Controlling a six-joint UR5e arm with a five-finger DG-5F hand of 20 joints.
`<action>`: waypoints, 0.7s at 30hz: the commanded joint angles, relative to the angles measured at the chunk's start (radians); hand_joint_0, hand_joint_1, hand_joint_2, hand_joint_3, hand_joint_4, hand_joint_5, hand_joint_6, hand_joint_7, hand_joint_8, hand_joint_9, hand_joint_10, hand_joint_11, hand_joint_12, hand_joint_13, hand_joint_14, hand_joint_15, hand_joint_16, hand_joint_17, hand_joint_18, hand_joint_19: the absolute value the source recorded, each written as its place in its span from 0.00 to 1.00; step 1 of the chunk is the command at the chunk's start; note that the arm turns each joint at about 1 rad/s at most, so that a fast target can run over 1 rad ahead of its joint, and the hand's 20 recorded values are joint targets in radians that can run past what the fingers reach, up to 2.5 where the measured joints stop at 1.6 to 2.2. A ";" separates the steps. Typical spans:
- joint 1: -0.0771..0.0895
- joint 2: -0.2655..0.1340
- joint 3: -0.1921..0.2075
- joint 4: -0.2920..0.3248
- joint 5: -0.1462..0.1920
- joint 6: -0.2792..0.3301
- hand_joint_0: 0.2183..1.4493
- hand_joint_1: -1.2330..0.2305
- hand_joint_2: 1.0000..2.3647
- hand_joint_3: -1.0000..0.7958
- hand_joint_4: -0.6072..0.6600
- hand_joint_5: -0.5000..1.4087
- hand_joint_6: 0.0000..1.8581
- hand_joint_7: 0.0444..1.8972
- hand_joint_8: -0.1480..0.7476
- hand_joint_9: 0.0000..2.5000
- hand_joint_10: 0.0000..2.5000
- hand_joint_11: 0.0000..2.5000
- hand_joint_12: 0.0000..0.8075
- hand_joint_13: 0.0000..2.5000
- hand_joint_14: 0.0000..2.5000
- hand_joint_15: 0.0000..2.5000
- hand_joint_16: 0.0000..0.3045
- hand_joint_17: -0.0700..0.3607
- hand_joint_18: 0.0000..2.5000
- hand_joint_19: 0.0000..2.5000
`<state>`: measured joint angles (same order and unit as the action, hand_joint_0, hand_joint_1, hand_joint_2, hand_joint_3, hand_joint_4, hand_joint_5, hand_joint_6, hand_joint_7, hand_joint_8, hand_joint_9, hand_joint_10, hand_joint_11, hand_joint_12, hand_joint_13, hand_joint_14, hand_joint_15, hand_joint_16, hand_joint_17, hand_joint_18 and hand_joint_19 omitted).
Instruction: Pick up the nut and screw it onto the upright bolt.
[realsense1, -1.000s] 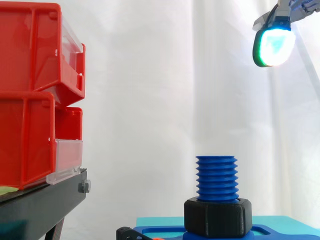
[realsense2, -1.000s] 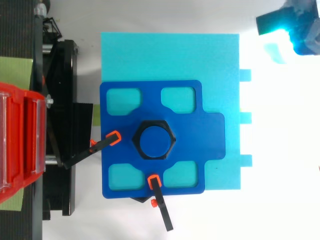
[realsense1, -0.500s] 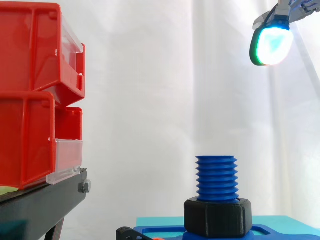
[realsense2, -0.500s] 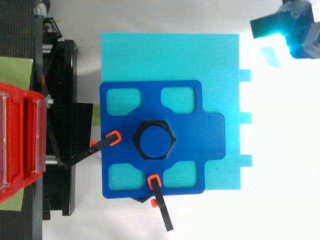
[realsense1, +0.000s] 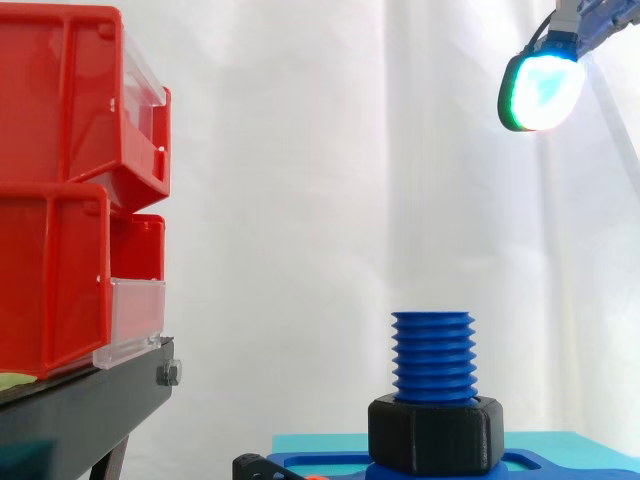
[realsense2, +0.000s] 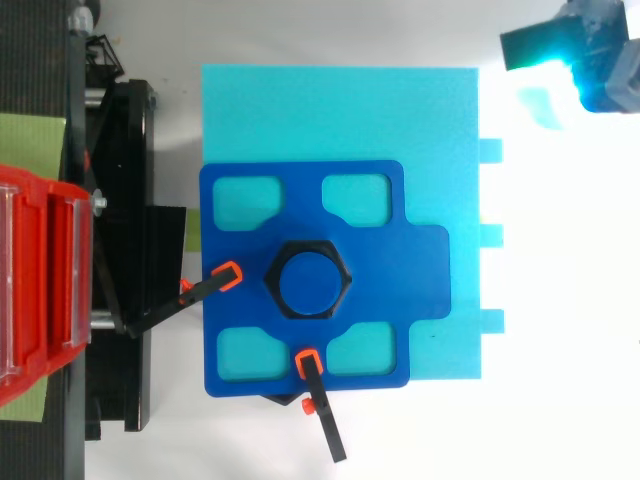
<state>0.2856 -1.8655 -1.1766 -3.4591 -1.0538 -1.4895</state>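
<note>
Black nut is sitting at the foot of the upright blue bolt, right down on the blue plate on the cyan pad, so threading looks done imo. Robot hand hangs high past the pad's corner, and it's open. Just back away without clipping the bolt.

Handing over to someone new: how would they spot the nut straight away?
Start at the cyan pad and the dark blue plate lying on it. At the plate's centre stands the blue threaded bolt; the nut is the black hexagonal ring around its base, the only black six-sided piece among blue parts.
</note>
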 joint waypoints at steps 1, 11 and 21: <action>0.000 0.000 0.000 0.000 0.000 0.000 0.23 0.59 0.00 0.28 0.56 0.10 0.27 0.28 0.50 0.06 0.00 0.00 0.47 0.05 0.00 0.00 0.17 0.44 0.00 0.00; 0.000 0.000 0.000 0.000 0.000 0.000 0.16 0.51 0.00 0.28 0.64 0.11 0.27 0.30 0.54 0.06 0.00 0.00 0.52 0.06 0.00 0.00 0.19 0.47 0.01 0.00; 0.000 0.000 0.000 0.000 0.000 0.000 0.17 0.49 0.00 0.28 0.63 0.11 0.27 0.31 0.53 0.07 0.00 0.00 0.53 0.07 0.00 0.00 0.20 0.47 0.03 0.00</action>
<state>0.2854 -1.8656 -1.1767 -3.4591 -1.0538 -1.4895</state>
